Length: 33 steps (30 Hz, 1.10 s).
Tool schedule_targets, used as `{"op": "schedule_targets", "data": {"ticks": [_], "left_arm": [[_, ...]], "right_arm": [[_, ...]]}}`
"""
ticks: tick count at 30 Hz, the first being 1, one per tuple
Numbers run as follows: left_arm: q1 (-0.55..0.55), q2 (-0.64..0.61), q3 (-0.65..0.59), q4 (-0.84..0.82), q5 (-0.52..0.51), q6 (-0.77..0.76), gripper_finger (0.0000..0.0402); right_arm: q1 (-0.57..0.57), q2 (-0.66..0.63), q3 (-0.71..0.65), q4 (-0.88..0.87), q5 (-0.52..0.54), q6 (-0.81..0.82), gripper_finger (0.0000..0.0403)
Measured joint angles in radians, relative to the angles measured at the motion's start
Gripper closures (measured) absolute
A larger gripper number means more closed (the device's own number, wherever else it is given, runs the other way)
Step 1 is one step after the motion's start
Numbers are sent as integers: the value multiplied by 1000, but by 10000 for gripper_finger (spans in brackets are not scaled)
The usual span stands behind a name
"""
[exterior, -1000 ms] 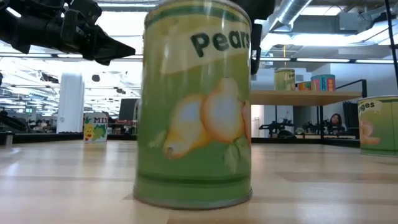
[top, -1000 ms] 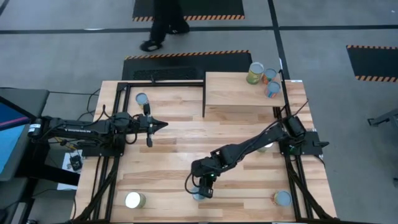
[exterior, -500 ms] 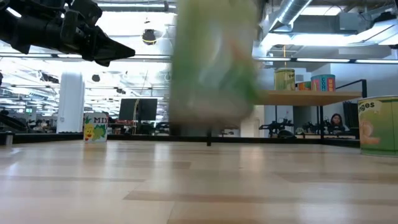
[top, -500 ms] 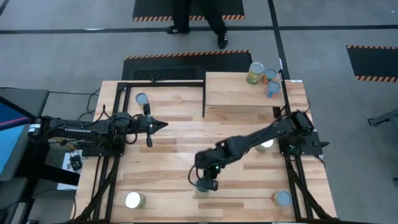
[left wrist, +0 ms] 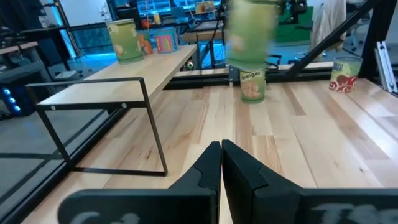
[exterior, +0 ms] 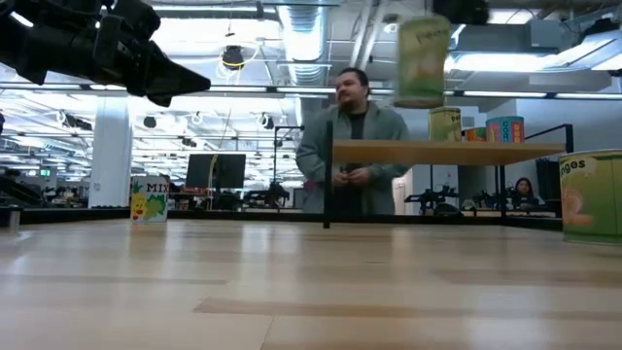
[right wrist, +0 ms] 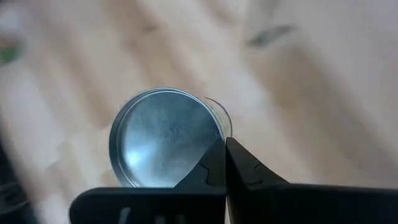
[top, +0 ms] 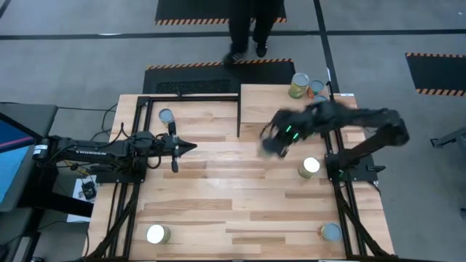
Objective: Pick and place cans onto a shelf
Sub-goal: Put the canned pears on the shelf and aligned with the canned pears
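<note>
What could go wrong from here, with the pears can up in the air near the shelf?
1. The right gripper carries the green pears can held only near its lid; it might slip and fall.
2. Three cans already crowd the shelf's far right corner; placing there could knock one off.
3. The can hangs just above board height; a low approach could hit the shelf's edge.

The left gripper waits, shut, over the table's left side.

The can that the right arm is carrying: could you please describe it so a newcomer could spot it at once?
Find the raised wooden shelf at the table's far right corner. Just off its edge facing the table's middle, the right gripper hangs in the air. It holds a green-labelled can, the only can off every surface; the others stand on the shelf or tabletop.
</note>
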Motion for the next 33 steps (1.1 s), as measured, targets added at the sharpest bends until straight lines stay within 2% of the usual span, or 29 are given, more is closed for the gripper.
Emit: {"op": "schedule_targets", "data": {"ticks": [3, 8, 14, 17, 24, 33], "left_arm": [[0, 0, 0, -6, 0, -1, 398], [0, 0, 0, -5, 0, -1, 398], [0, 0, 0, -6, 0, -1, 398], [0, 0, 0, -6, 0, -1, 398], [0, 0, 0, -16, 0, -1, 398], [0, 0, 0, -19, 0, -2, 398]], "right_arm": [[-128, -73, 0, -93, 51, 2, 394], [-364, -149, 0, -169, 58, -91, 393], [-612, -162, 0, -202, 41, -240, 393], [-700, -148, 0, -200, -10, -268, 393], [-818, -106, 0, -193, -68, -310, 393], [-850, -57, 0, -173, -86, -327, 393]]}}
